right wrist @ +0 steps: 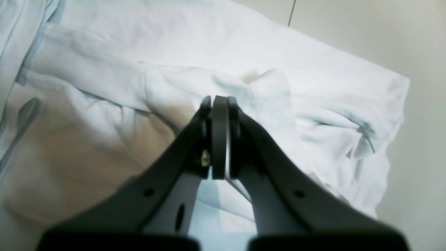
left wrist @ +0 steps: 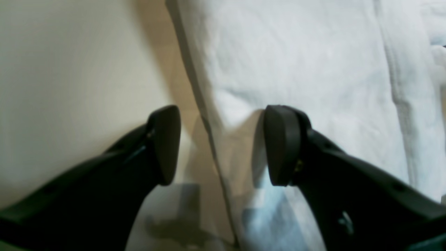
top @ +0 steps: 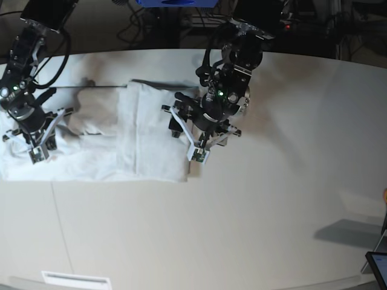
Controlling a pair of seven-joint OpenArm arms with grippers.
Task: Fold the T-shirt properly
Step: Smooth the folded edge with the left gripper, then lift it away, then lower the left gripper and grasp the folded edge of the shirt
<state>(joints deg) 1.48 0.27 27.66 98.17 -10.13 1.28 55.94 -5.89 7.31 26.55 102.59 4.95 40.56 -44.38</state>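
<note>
Two black grippers work over the smooth off-white tabletop (top: pixel 272 181). The right gripper (right wrist: pixel 219 139) is pressed shut, empty, above the wrinkled plain white T-shirt (top: pixel 139 139); the left gripper (left wrist: pixel 223 146) gapes wide astride its folded edge, gripping nothing.

A smooth off-white counter (top: pixel 254 205) filled the base view. Dark cables (top: pixel 151 27) lay behind its far edge, and a white label (top: pixel 75 280) sat near its front edge.

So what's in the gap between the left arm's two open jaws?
In the left wrist view, the T-shirt's folded edge runs through the gap, with bare tabletop beside it. The left gripper holds nothing.
</note>
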